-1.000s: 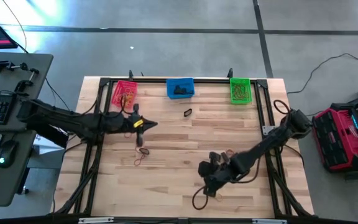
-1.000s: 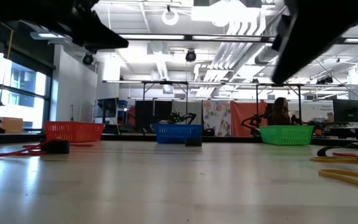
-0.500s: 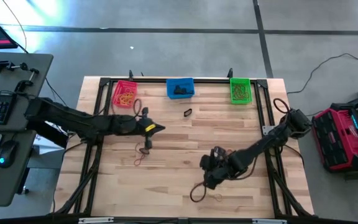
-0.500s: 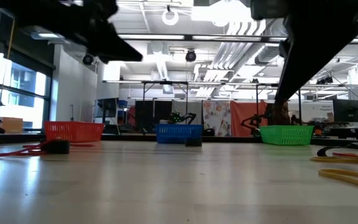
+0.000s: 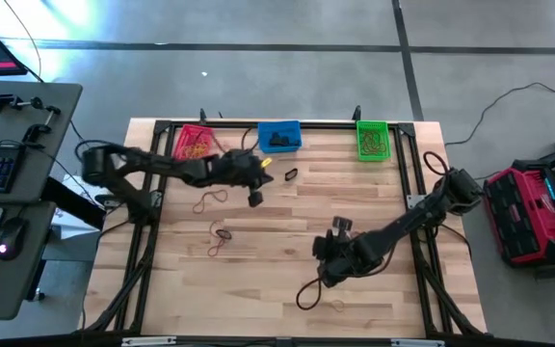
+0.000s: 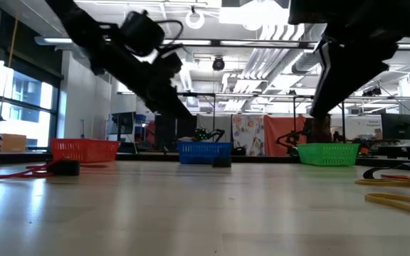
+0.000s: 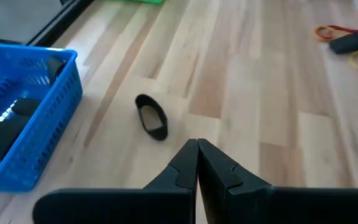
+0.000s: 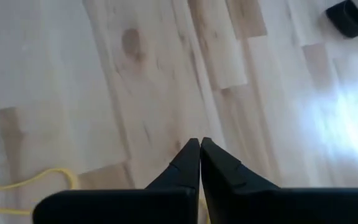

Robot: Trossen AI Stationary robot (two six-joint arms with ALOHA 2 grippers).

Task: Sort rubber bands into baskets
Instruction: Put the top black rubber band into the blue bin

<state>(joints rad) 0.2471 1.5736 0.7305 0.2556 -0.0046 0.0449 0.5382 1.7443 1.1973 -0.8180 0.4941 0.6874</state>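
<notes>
2 sets of jaws together, left gripper [image 7: 197,144] near black band [image 7: 151,116], blue basket [image 7: 55,99] beside

Wooden table [image 5: 374,202]: baskets [image 5: 279,136], rubber bands [image 5: 218,238]

**Even overhead light, with glare and soft focus in the close views**

The high view is evenly lit, and the table [image 5: 287,241] shows only faint, short shadows under the arms. A bright patch of glare sits on the floor beyond the table's far left corner. In the low view, ceiling lamps [image 6: 195,16] shine from above and behind, so both arms read as dark silhouettes, and the near tabletop is out of focus with a pale sheen. The right wrist view has a washed-out patch of glare on the wood and is soft throughout. In the left wrist view the blue basket [image 7: 23,118] is slightly blurred.
</notes>
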